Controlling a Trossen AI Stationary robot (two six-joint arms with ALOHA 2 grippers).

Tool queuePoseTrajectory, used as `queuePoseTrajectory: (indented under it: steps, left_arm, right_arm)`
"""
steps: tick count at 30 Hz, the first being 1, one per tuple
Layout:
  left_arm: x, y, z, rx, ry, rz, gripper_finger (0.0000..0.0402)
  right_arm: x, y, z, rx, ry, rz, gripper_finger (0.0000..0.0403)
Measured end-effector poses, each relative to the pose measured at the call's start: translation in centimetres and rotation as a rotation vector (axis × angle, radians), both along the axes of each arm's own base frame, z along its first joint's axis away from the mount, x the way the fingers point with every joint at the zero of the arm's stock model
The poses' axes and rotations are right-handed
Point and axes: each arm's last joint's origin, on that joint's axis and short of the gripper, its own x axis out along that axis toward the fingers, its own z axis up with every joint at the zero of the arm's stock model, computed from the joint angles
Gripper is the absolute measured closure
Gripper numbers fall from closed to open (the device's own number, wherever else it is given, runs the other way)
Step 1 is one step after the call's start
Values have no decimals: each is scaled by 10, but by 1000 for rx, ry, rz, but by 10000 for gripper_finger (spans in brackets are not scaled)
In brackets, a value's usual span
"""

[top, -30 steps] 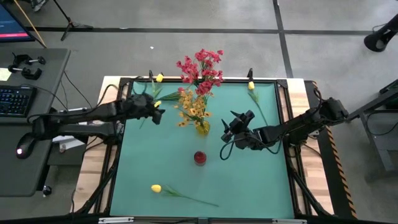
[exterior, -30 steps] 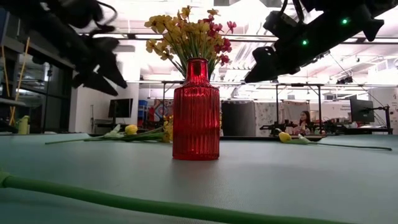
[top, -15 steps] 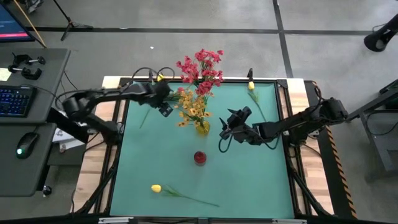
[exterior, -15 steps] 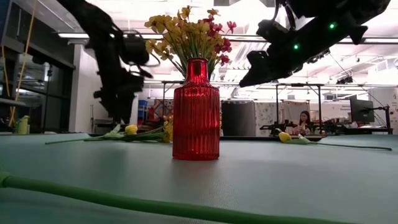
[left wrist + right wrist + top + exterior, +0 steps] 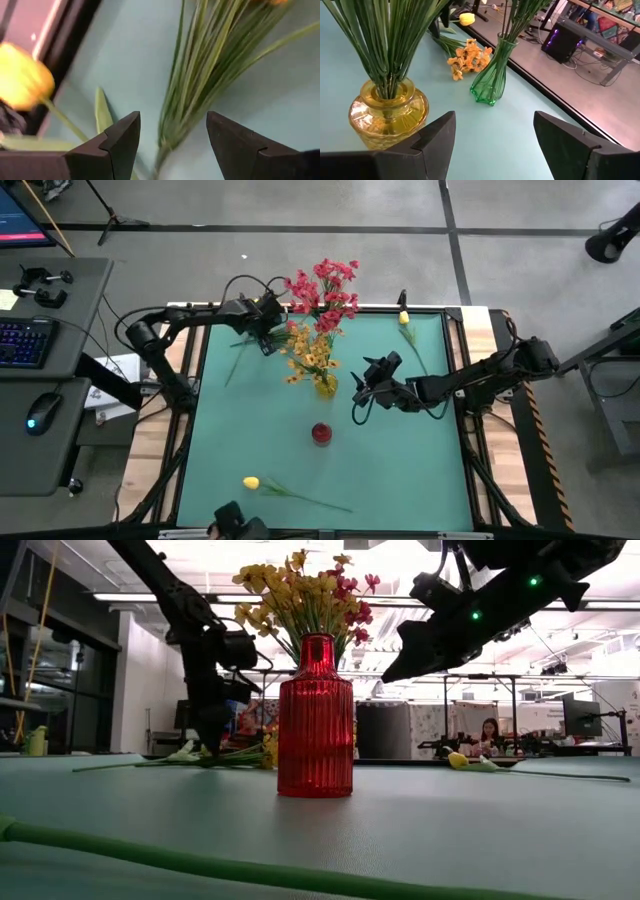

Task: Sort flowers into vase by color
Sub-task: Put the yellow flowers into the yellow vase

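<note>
Left claw (image 5: 266,332), jaws apart and empty, hangs low over an orange bunch (image 5: 200,75) lying near the surface (image 5: 400,460)'s far left corner, poised to pinch its stems; right claw (image 5: 365,392), open and empty, waits beside the yellow vase (image 5: 387,112)

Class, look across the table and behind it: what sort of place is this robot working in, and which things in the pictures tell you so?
Most likely a robotics lab or workshop. A desk with a keyboard and mouse stands beside the table, two arms are mounted at it, and behind it lies an open room with monitors and workbenches.
</note>
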Motion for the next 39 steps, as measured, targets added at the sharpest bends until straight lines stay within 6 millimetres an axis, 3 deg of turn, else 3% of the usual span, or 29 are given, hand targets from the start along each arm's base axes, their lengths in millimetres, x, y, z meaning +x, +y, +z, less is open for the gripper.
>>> queuePoseTrajectory:
  steps: [8, 22, 34, 39]
  left_arm:
    - [-7, 17, 7, -60, -76, -143, 186]
    - [-18, 26, 6, -158, -183, -137, 186]
    - [-12, 31, -35, -217, -52, -67, 186]
    - [-10, 27, -33, -175, -2, -29, 215]
  right_arm:
    - [0, 0, 0, 13, 2, 19, 144]
    - [0, 0, 0, 13, 1, 19, 144]
    - [0, 0, 0, 17, -3, 17, 144]
    - [0, 1, 0, 14, 1, 20, 144]
